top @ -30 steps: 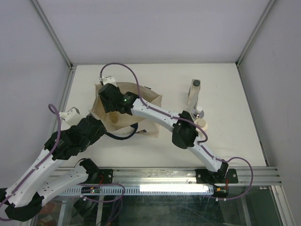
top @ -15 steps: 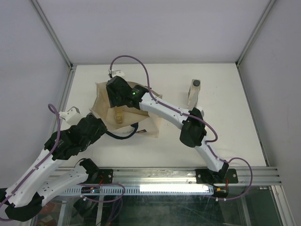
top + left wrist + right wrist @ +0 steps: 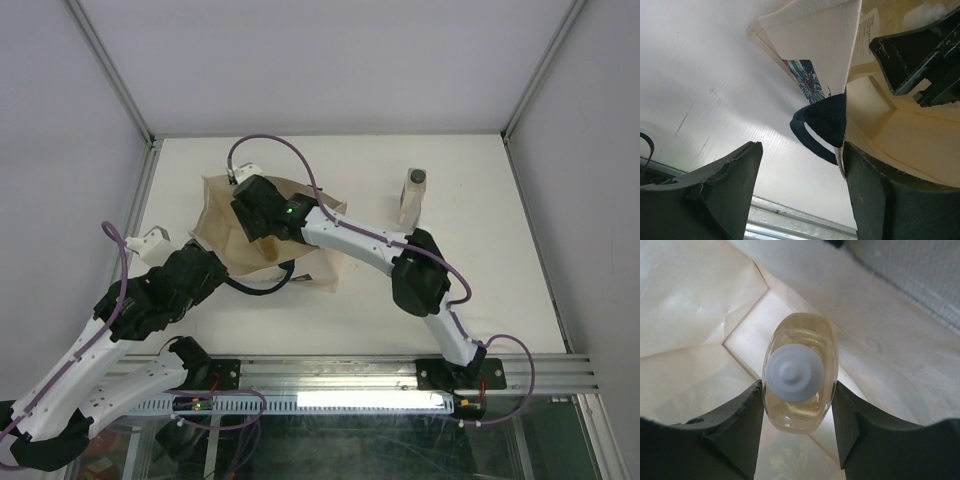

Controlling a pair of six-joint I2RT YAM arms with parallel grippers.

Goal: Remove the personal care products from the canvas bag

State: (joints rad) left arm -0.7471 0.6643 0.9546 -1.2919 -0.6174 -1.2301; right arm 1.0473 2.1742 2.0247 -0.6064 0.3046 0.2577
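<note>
The beige canvas bag lies open on the table, and its inside wall fills the right wrist view. My right gripper is deep inside it, and its fingers press both sides of the clear amber-liquid bottle with a white cap. From above, the gripper hides only part of the bottle. My left gripper is open at the bag's near rim, and its right finger touches the rim by the navy handle. The clear rectangular bottle with a dark cap stands at the right. The silver-topped and cream bottles are hidden.
My right arm's elbow hangs over the table right of the bag. The metal rail runs along the near edge, and white walls close the other three sides. A navy handle loop lies in front of the bag.
My right gripper has moved a little to the right in the bag and now partly covers the amber bottle, which showed in the bag earlier. Its elbow has swung right over the two small bottles. The left arm has stayed still.
</note>
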